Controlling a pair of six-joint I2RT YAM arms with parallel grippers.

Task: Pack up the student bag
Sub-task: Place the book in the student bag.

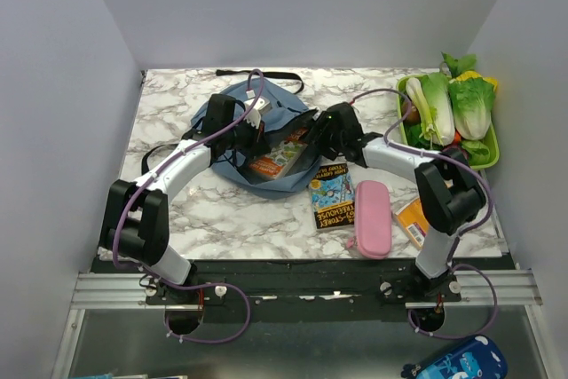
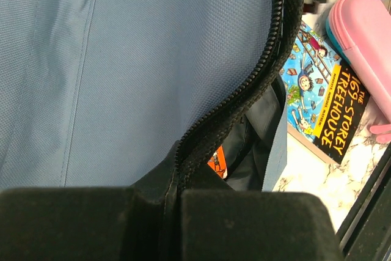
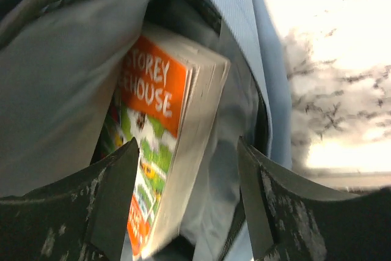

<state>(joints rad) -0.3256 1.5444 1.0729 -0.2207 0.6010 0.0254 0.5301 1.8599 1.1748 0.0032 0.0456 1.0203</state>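
The dusty-blue student bag lies left of the middle of the marble table with its zip open toward the right. My left gripper is shut on the bag's black zipper edge and holds the opening up; in the left wrist view the gripper fills the bottom of the frame. An orange-covered book sits inside the opening and also shows in the right wrist view. My right gripper is at the bag's mouth. Its jaws stand wide apart around the book's near end, and its fingertips reach inside the bag.
A blue "Treehouse" book lies flat right of the bag, with a pink pencil case and a small orange item beside it. A green tray of vegetables stands at the back right. A bright blue pouch lies below the table edge.
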